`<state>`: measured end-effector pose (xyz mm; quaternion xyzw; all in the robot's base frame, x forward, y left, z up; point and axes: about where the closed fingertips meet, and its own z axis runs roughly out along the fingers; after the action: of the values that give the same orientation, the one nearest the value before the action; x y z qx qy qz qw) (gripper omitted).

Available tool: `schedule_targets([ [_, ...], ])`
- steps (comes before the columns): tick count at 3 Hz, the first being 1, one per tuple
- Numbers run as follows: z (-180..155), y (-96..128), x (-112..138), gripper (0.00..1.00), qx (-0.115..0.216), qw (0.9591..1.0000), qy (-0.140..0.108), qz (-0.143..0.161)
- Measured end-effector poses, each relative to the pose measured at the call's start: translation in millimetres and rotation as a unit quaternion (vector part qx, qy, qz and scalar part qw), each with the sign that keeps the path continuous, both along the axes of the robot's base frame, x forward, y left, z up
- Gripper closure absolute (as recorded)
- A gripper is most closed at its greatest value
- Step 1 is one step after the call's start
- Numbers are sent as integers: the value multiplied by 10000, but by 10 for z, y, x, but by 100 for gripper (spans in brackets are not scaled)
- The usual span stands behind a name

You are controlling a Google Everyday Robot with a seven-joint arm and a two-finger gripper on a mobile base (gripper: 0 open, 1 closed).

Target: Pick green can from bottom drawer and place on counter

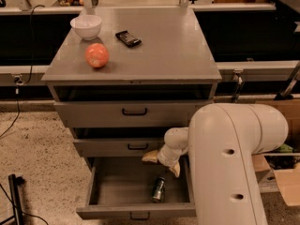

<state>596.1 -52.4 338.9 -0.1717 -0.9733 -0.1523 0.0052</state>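
Note:
The green can point(158, 190) lies on its side in the bottom drawer point(117, 189), which is pulled open, toward the drawer's right front. My gripper point(161, 165) hangs just above and behind the can, over the drawer's back right part, in front of the middle drawer. Its two tan fingers point(150, 157) are spread apart and hold nothing. The counter point(173, 50) is the grey cabinet top above. My large white arm link fills the lower right of the camera view.
On the counter stand a white bowl point(86, 26), a red-orange round fruit point(97, 55) and a dark flat bar point(128, 38). The top drawer point(135, 111) and middle drawer point(137, 146) are shut. Cardboard boxes point(286, 182) sit at the right, and a black stand point(16, 196) at the lower left.

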Motion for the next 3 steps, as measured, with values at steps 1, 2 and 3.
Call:
schedule_targets([
  [1, -274, 39, 47, 0, 194, 9995, -156, -176],
  [2, -944, 25, -15, 0, 409, 9973, -440, -422],
  [3, -1369, 25, 7, 0, 437, 9957, -637, -521],
])
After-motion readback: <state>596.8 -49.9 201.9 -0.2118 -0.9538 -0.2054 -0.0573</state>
